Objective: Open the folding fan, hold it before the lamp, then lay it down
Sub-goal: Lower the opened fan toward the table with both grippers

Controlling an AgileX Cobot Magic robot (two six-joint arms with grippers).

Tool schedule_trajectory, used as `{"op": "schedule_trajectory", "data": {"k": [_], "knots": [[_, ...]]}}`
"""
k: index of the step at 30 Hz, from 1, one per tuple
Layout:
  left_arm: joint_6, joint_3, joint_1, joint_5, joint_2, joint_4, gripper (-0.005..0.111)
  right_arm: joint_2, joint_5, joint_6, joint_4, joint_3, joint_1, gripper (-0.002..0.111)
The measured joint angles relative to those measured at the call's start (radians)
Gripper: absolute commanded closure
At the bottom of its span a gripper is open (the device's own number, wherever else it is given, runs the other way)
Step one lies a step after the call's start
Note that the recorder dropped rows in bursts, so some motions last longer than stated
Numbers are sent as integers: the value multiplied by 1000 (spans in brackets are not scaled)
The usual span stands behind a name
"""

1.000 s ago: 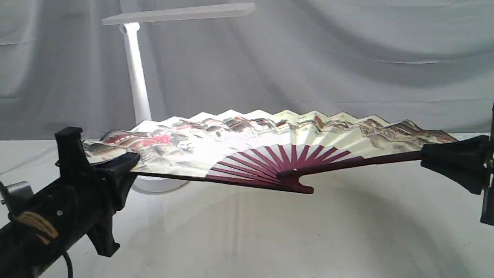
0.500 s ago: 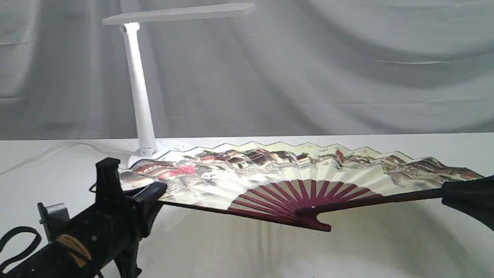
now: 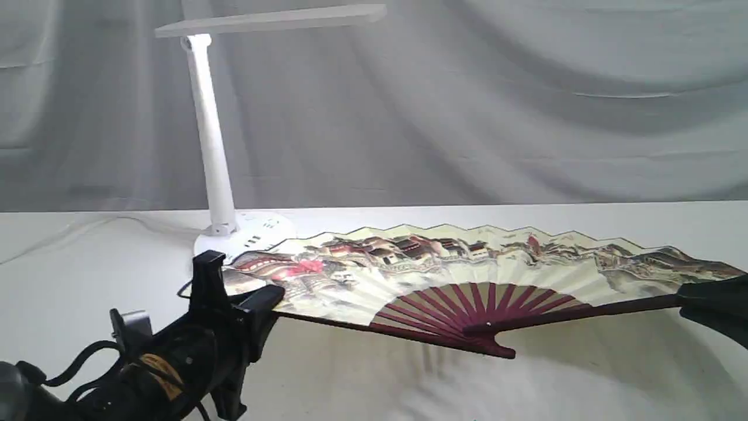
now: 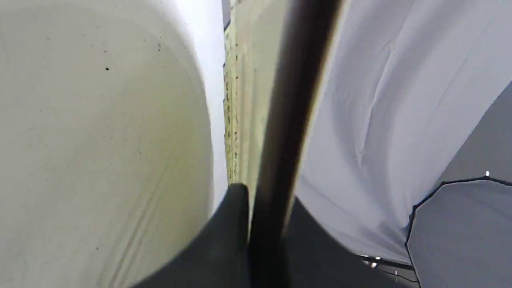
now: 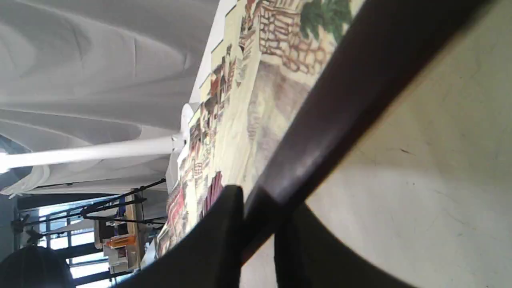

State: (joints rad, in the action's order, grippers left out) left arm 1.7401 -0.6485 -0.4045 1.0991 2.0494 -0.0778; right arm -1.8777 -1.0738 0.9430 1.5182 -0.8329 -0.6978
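Note:
The folding fan (image 3: 467, 263) is spread wide and nearly flat, low over the white table, in front of the lamp (image 3: 211, 140). My left gripper (image 3: 242, 295) is shut on the fan's left maroon guard rib (image 4: 284, 120). My right gripper (image 3: 698, 298) is shut on the right guard rib (image 5: 344, 96) at the frame's right edge. The pivot end (image 3: 497, 349) sits just above or on the cloth; I cannot tell which. In the wrist views each dark rib runs between black fingers (image 4: 236, 208) (image 5: 228, 212). The lamp's stem (image 5: 100, 151) also shows in the right wrist view.
The lamp's round base (image 3: 257, 234) stands just behind the fan's left end, its long head (image 3: 269, 20) high above. A grey cloth backdrop (image 3: 526, 105) hangs behind the white table (image 3: 374, 392). A cable (image 3: 76, 365) loops on the left arm.
Both grippers have carried the open fan down, from above the table edge line to just over the cloth, and slightly rightward. The lamp's base has come into view behind it.

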Motion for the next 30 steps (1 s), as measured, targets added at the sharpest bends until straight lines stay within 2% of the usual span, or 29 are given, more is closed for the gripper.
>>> {"op": "schedule_trajectory", "data": {"k": [10,24,27,30], "knots": [[3,-71,0,7,91,-37,107,-81,24,47,37,-26,0,108],[4,-103,0,4,155,-35,105,-231,-1,183,126,-40,0,108],[4,-115,0,6,164,-38,100,-240,1,199,140,-40,0,100],[15,-120,0,12,166,-27,91,-240,29,215,147,-43,0,84]]}}
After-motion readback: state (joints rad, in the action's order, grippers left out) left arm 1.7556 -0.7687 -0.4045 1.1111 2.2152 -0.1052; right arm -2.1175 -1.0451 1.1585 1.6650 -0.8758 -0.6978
